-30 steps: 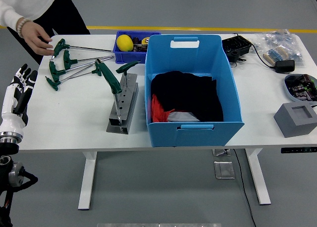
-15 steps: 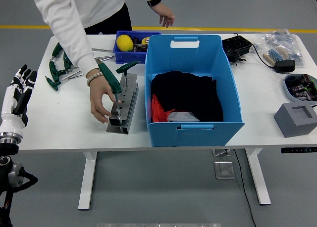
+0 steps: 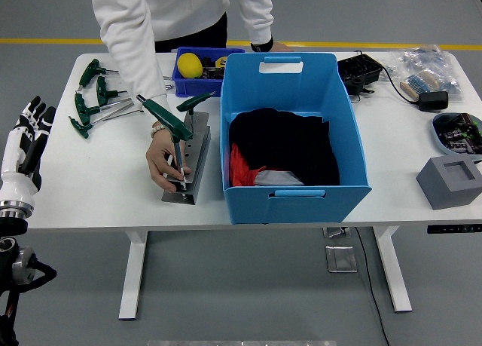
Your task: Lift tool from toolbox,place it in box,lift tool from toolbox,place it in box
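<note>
We look down on a white bench (image 3: 98, 180). Our left hand (image 3: 28, 139) hovers at the bench's left edge, fingers extended and relaxed, holding nothing and touching nothing; our right hand is out of sight. The tool holder (image 3: 188, 159), a grey metal block, lies to the right of that hand, well apart from it, just left of the big blue box (image 3: 294, 203). Its long axis runs from the near edge towards the far side. Two green T-handled tools stand in it: the front tool (image 3: 167, 124) leans left, the rear tool (image 3: 193, 103) is upright. A person across the bench has one hand (image 3: 167, 165) on the holder's front, at the front tool's shaft. We judge the left hand must travel rightward to reach a handle. More green tools (image 3: 94, 101) lie loose at far left.
</note>
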